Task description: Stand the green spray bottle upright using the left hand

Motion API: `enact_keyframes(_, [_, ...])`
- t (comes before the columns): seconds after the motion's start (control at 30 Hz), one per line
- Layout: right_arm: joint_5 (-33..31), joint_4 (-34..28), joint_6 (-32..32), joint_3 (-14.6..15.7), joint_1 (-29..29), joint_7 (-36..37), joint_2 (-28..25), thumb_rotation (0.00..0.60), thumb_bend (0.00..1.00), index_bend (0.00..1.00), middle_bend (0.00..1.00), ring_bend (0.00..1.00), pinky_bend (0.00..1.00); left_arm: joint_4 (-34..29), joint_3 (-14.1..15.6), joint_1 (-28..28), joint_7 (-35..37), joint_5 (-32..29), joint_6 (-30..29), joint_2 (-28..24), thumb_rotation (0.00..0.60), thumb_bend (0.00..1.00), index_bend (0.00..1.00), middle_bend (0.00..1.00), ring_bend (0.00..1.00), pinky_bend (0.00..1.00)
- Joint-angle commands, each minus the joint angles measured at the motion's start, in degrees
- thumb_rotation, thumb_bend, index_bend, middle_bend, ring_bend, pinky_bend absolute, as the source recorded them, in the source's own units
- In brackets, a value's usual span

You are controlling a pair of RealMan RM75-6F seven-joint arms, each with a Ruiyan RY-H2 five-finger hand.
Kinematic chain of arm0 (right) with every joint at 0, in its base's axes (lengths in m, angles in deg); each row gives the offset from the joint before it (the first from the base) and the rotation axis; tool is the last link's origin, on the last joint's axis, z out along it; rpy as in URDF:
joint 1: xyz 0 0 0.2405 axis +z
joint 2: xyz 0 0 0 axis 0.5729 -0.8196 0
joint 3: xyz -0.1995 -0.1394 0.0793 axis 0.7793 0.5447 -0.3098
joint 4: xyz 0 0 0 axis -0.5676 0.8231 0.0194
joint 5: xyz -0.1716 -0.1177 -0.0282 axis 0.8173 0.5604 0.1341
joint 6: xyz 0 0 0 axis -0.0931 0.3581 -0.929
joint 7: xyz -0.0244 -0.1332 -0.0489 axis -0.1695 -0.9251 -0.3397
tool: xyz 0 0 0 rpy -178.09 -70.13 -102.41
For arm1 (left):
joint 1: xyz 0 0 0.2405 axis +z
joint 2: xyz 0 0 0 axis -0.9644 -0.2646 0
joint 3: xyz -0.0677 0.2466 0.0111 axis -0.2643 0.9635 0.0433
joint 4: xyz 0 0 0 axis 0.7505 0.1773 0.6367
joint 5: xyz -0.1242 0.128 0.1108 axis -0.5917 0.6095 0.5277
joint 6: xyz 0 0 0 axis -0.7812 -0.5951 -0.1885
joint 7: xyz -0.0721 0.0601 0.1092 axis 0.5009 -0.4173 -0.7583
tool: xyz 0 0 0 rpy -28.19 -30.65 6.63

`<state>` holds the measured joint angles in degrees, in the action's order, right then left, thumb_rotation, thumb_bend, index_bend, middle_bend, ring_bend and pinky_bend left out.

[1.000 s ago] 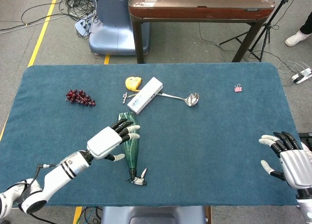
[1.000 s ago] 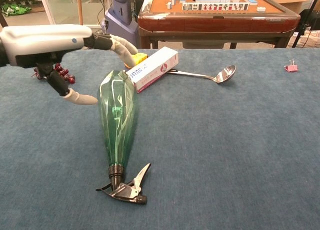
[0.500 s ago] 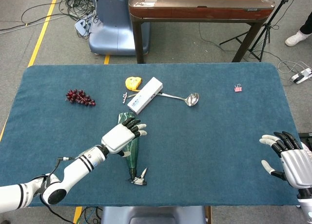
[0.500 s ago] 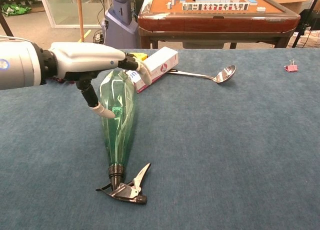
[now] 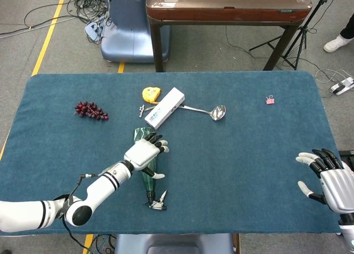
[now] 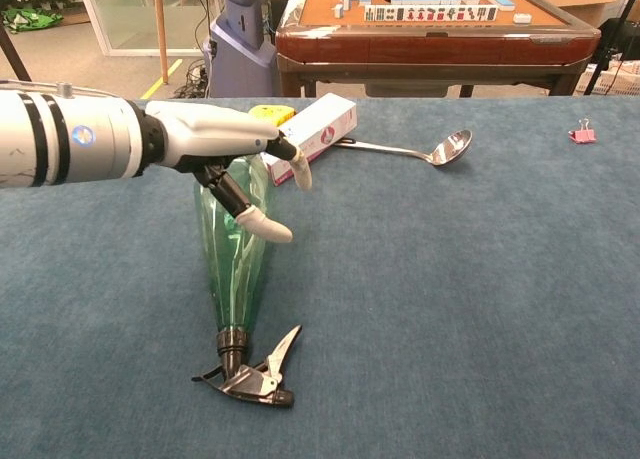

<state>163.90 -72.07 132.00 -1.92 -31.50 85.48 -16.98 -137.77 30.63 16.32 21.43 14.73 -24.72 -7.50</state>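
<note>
Since a second ago my left hand (image 6: 225,144) has slid rightward over the green spray bottle (image 6: 232,249) | bottle lies flat, centre-left of frame, trigger nearest | fingers spread, gripping nothing | I'd wrap the wide body before tipping up | right hand (image 5: 326,179) open, lower right.

On the blue table (image 5: 249,171) you are seeing a bunch of dark grapes (image 5: 90,110) lying near the left edge. A white box (image 5: 164,108) is lying just beside a yellow tape measure (image 5: 150,93), and a metal ladle (image 5: 213,111) is reaching out from under the box. A pink clip (image 5: 270,100) is sitting well apart, to the right.
</note>
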Motion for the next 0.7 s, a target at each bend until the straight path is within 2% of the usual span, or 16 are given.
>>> enact_keyframes(0.03, [0.0,0.0,0.2,0.0,-0.1,0.1,-0.1,0.6,0.25,0.31,0.28,0.14,0.13,1.1,1.3,-1.7,-2.4,-2.8,-1.7,1.1,0.278,0.11,0.24,0.16,0.0,0.0])
enact_keyframes(0.23, [-0.1,0.2,0.7,0.1,-0.5,0.3,-0.1,0.6,0.25,0.31,0.28,0.14,0.13,2.1,3.9,-3.9,-8.1,-8.2,-4.3,1.3,0.238,0.1,0.25,0.17,0.0,0.0])
enact_keyframes(0.4, [-0.1,0.4,0.7,0.1,-0.5,0.5,0.0,0.6,0.25,0.31,0.28,0.14,0.13,2.4,4.7,-4.8,-10.5,-13.2,-7.2,1.0,0.171,0.09,0.26,0.17,0.0,0.0])
enact_keyframes(0.5, [-0.1,0.6,0.7,0.0,-0.4,0.8,0.2,0.6,0.25,0.31,0.28,0.14,0.13,2.6,4.7,-4.6,-10.5,-16.0,-8.9,0.0,0.16,0.09,0.26,0.19,0.0,0.0])
enact_keyframes(0.7, [-0.3,0.8,0.5,0.0,-0.3,0.7,0.3,0.6,0.25,0.31,0.28,0.14,0.13,2.5,5.8,-4.0,-9.3,-19.4,-8.0,-3.7,0.126,0.09,0.28,0.22,0.0,0.0])
